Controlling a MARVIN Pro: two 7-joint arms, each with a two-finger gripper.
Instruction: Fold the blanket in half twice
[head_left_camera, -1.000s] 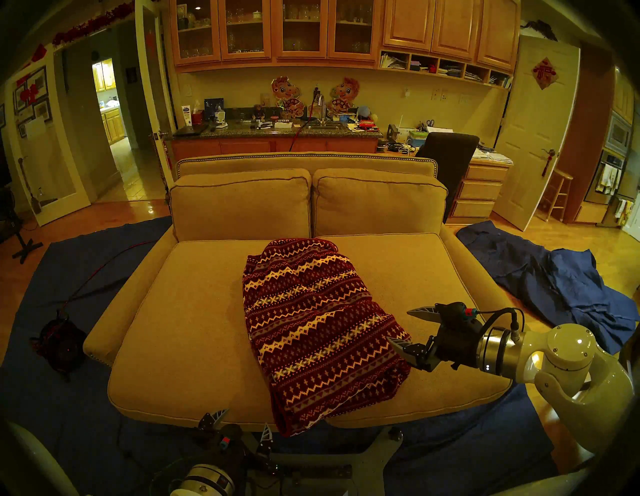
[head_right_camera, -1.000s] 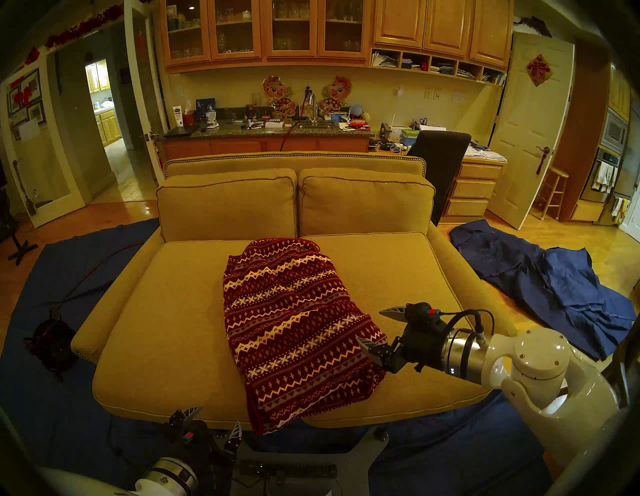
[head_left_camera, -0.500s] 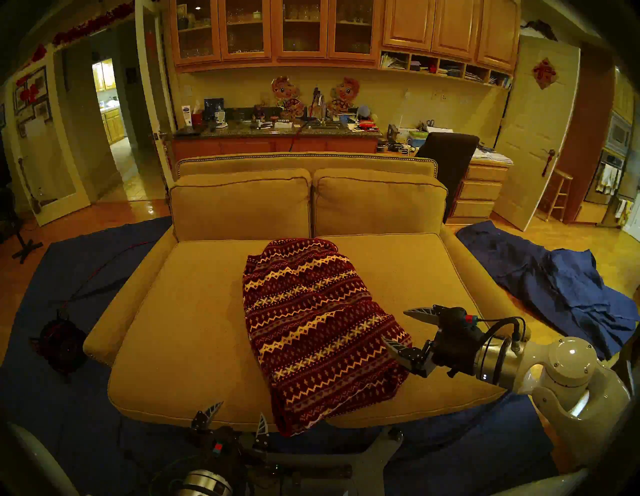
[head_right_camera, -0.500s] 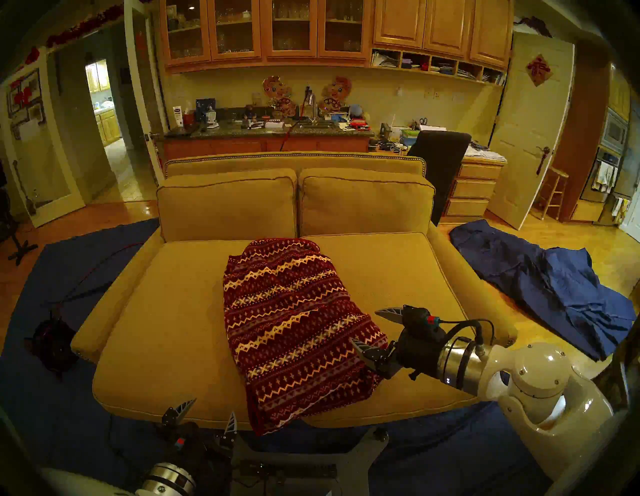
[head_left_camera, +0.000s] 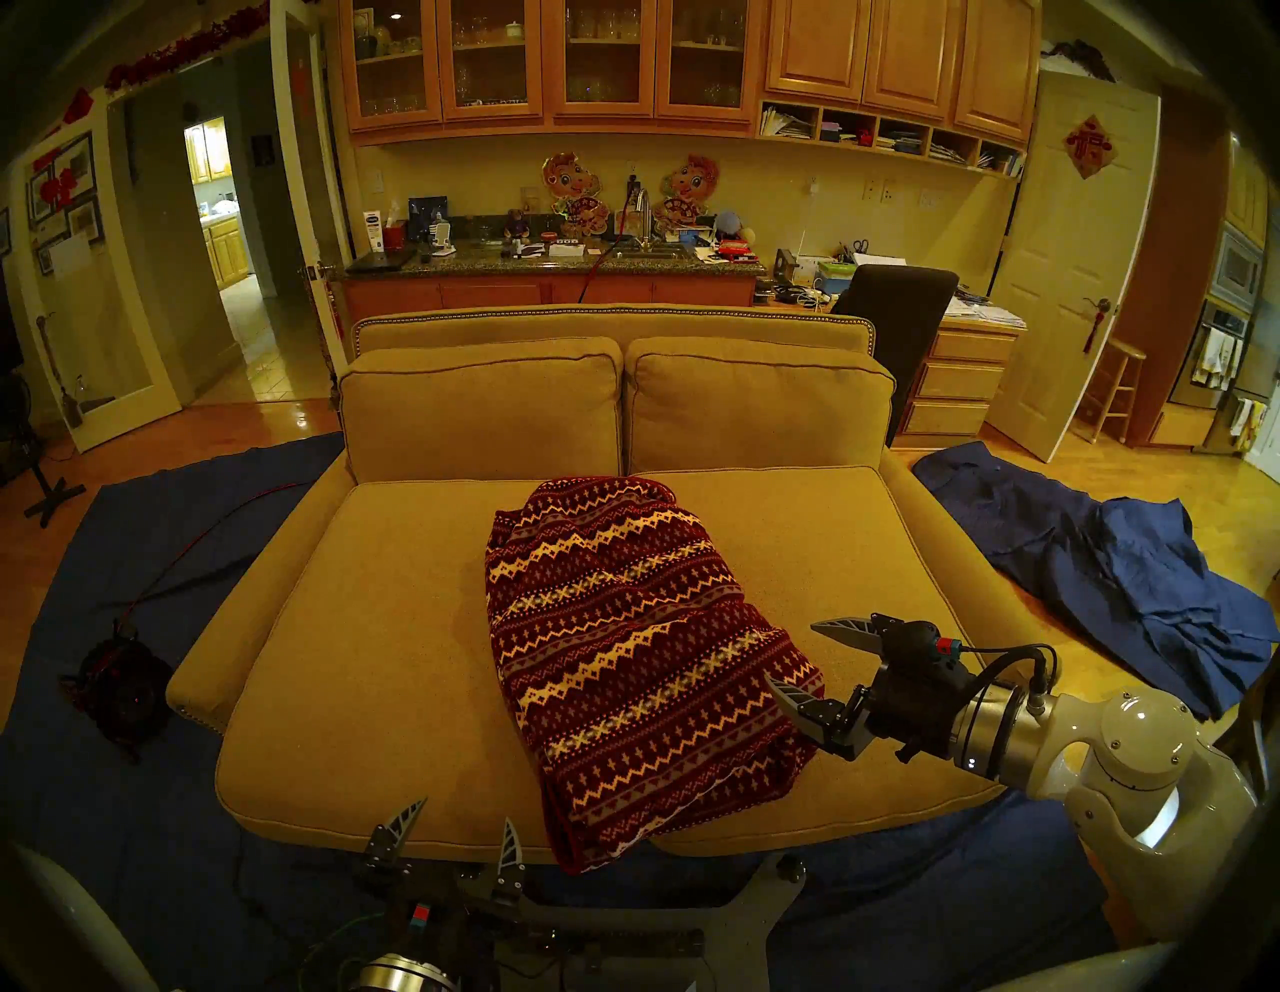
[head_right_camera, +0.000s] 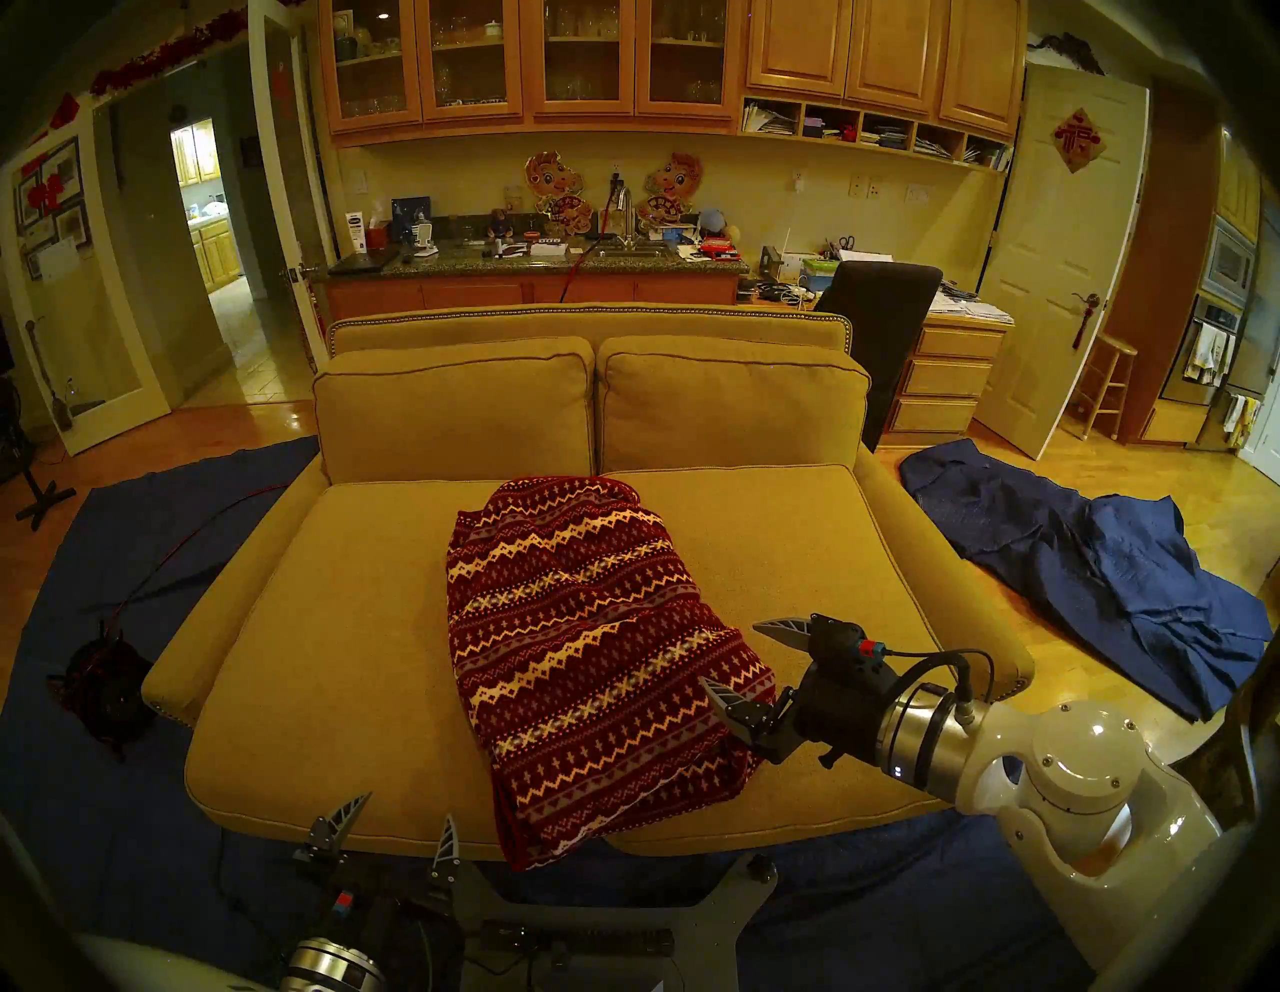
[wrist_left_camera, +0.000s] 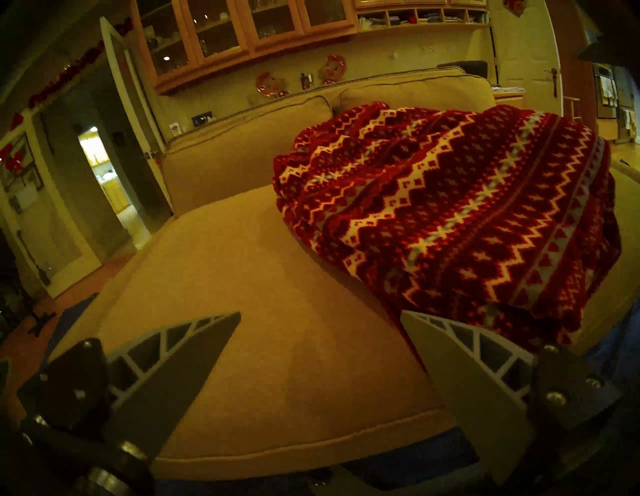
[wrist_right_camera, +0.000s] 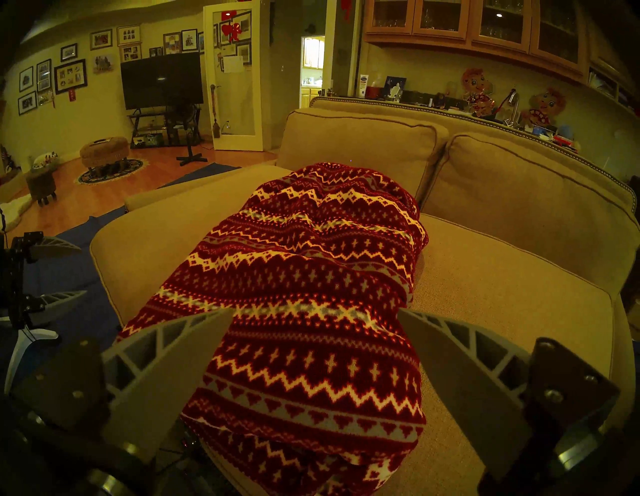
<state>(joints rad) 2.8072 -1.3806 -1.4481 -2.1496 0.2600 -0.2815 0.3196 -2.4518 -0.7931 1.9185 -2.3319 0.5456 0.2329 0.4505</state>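
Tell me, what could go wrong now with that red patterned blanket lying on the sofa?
The blanket lies bunched in a thick strip, and its near end hangs over the sofa front edge, so a tug might slide it to the floor. Both the left gripper and the right gripper are open and hold nothing; a pinch into that bulk may catch several layers and spoil the fold.

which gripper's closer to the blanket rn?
Right. Right gripper hangs open at the blanket's right edge; left gripper sits open off the sofa's front edge.
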